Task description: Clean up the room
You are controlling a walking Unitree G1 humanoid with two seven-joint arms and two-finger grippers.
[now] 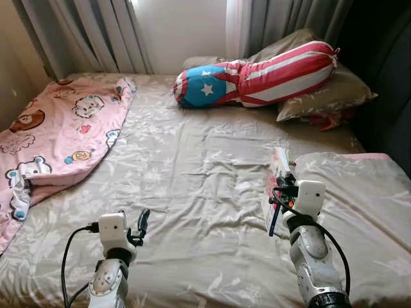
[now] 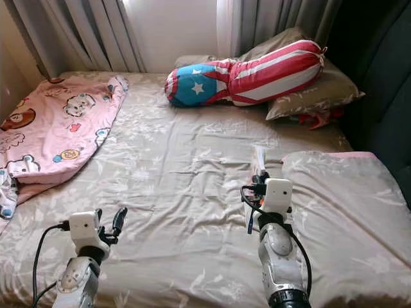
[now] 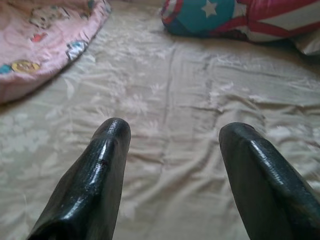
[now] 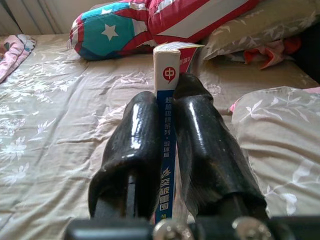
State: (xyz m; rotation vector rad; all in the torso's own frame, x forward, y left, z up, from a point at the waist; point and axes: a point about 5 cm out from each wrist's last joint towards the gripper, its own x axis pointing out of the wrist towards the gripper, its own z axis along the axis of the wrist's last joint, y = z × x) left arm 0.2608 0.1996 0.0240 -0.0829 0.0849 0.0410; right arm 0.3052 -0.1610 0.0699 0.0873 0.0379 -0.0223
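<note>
**Right pincer pinches a book above the bed; left pincer is spread and empty**

The right pincer [image 4: 167, 125] is closed tight on a thin book [image 4: 167, 90], its two black fingers [image 4: 132, 150] pressed against the front and back covers with the spine showing between them. The spine is white at the far end with a red mark, then blue with printed characters nearer the wrist. The book is held on edge over the right half of the bed [image 1: 192, 167], above the beige flowered sheet. Its long axis runs along the fingers, pointing away from the robot toward the head of the bed.

The left pincer [image 3: 172, 150] is spread wide with nothing between its fingers, well above the near left part of the sheet.

Just right of the held book lies a folded beige flowered blanket [image 1: 366, 192]. At the head of the bed a long bolster [image 1: 257, 77], red-and-white striped with a blue end bearing a white star, rests against a pillow [image 1: 334, 96]. A pink cartoon blanket [image 1: 58, 135] is bunched on the far left side. Grey curtains [image 1: 96, 32] hang behind the bed.
</note>
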